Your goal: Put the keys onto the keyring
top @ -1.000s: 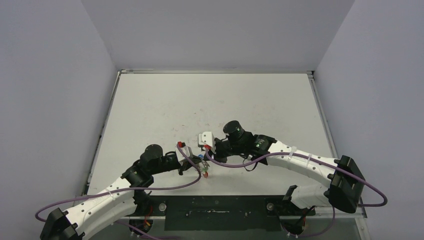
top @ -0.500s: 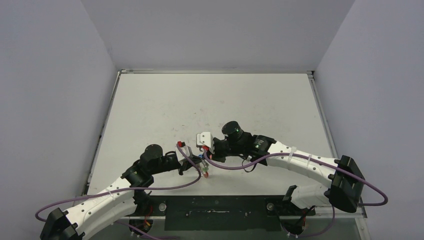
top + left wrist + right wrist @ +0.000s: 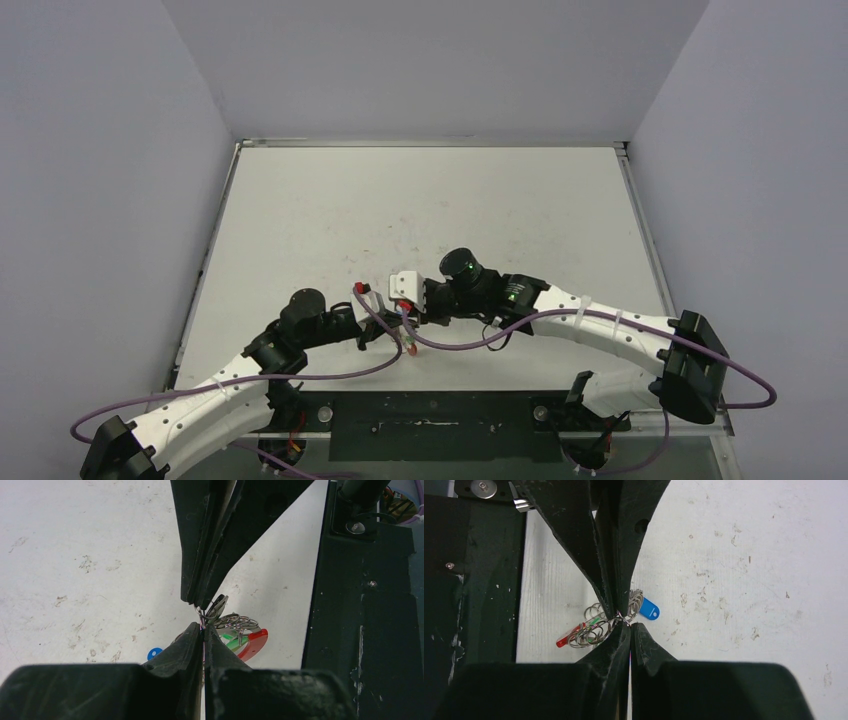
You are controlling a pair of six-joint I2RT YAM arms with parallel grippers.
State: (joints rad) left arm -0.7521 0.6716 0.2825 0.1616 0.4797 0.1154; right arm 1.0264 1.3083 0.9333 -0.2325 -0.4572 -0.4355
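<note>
— Left gripper (image 3: 202, 630) first?
— Clamped shut on one thin strand of the keyring (image 3: 235, 622), fingers pressed flat together.
— And the rest of the loop?
— Bunched just beside that pinch, between the two arms near the front edge of the table (image 3: 75, 555). Blue key (image 3: 155, 653) on one side of the fingers, green key (image 3: 227, 637) tucked into the coil on the other, red section (image 3: 253, 644) outermost. Resting on the surface or hanging just above it: impossible to tell.
— Handling?
— Probably light, springy and slick. Likely to twist or slide out of a loose pinch. Best taken on bare coil close to the pinch, not on the red section or the plastic heads.
— Long axis?
— In the right wrist view, slanting from the red section at lower left up to the blue key at upper right. Key shafts too small to read for direction.
— Right gripper (image 3: 630, 627)?
— Tip to tip with the left, closed as well, seemingly nipping the same strand. Contact too fine to confirm.
</note>
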